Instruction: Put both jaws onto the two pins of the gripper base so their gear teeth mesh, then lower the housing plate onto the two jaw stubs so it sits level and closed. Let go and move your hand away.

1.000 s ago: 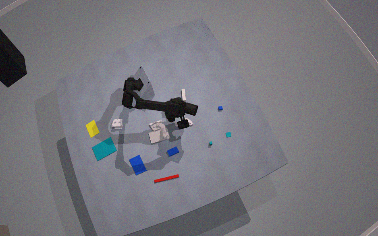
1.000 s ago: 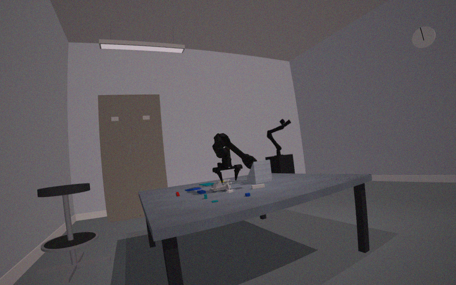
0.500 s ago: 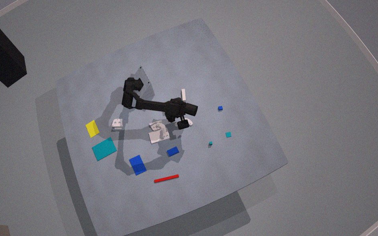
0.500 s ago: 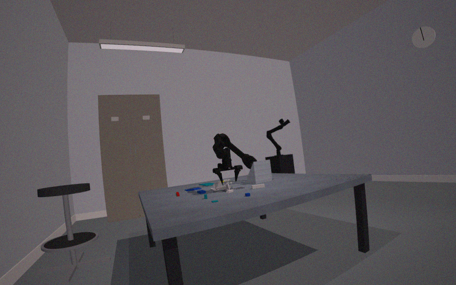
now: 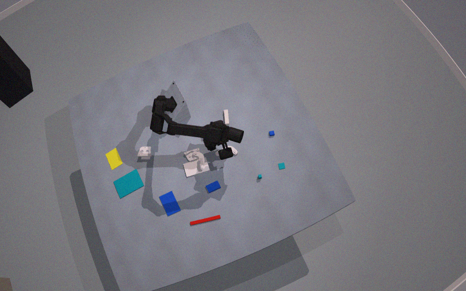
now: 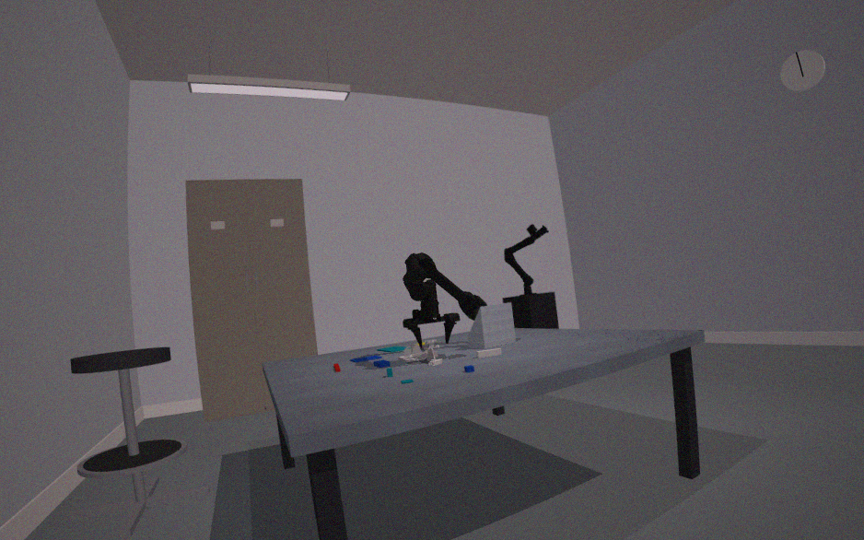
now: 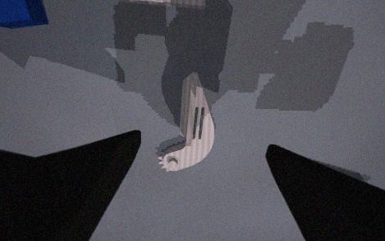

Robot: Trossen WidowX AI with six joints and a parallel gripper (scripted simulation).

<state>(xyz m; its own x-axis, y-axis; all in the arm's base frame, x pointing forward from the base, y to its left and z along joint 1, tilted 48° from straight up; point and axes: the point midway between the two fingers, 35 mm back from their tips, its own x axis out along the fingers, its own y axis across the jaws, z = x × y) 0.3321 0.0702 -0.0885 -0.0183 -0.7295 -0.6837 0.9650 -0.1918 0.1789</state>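
My gripper (image 6: 434,345) (image 7: 204,144) is open and empty, pointing down over a loose white jaw (image 5: 234,151) (image 7: 204,150). In the wrist view the jaw lies between and below the spread fingertips, with its toothed, holed end toward the lower left and two dark slots along its body. The white gripper base (image 5: 190,171) stands beside it, with what looks like the other curved jaw (image 5: 201,159) at it; whether that sits on a pin I cannot tell. A small white plate with two holes (image 5: 144,150), apparently the housing plate, lies apart at the left.
A white bar (image 5: 226,116) (image 6: 489,352) lies behind the wrist. A grey slanted block (image 6: 495,326) stands near the arm's base. Blue blocks (image 5: 213,186) (image 5: 170,203), a red bar (image 5: 205,220), a teal plate (image 5: 128,183), a yellow plate (image 5: 114,158) and small cubes lie around.
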